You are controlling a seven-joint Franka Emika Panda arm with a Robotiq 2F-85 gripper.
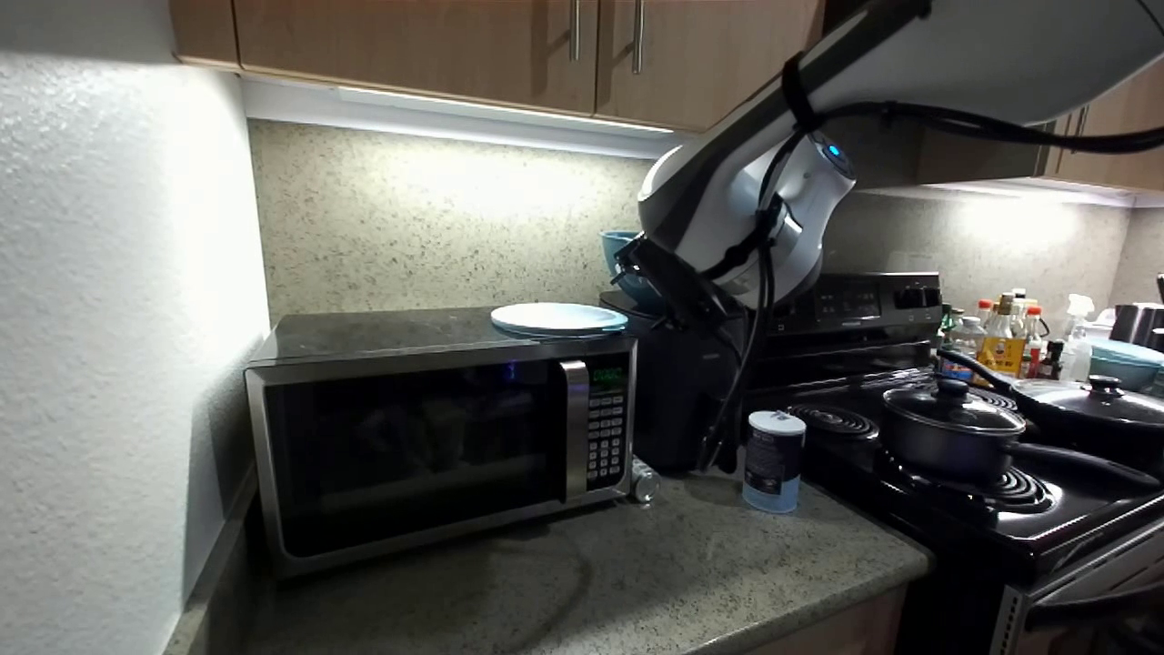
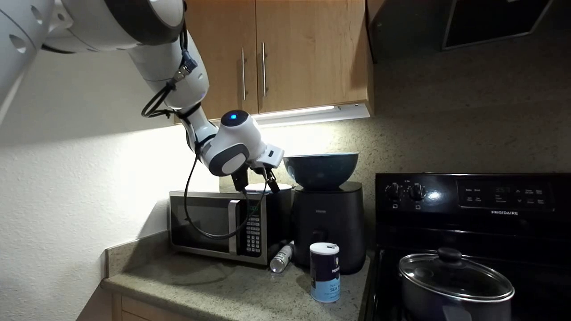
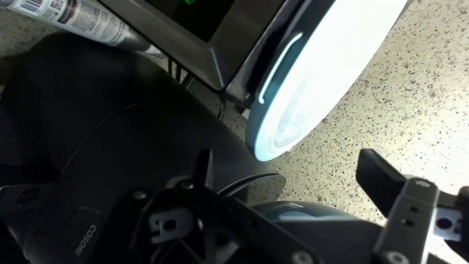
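We see one black two-fingered gripper (image 2: 258, 189), its jaws spread wide with nothing between them. Near it are one deep, round blue bowl (image 2: 321, 171), resting on one matte black air fryer (image 2: 330, 223), and one round, pale blue plate (image 1: 556, 317), lying on top of one black-and-silver microwave (image 1: 414, 455). Between these two appliances lies one silver cylindrical can (image 2: 282, 257); in front of the air fryer stands one white-lidded, navy and light-blue canister (image 2: 324, 272). All share a speckled grey stone worktop (image 1: 637, 582). Beside it, one black coil stove (image 1: 1082, 528) carries one saucepan (image 1: 946, 446) and one skillet (image 1: 1073, 409), both glass-lidded. Around us: speckled backsplash (image 1: 436, 218), light wooden cabinets (image 1: 418, 45), white wall (image 1: 109, 318).
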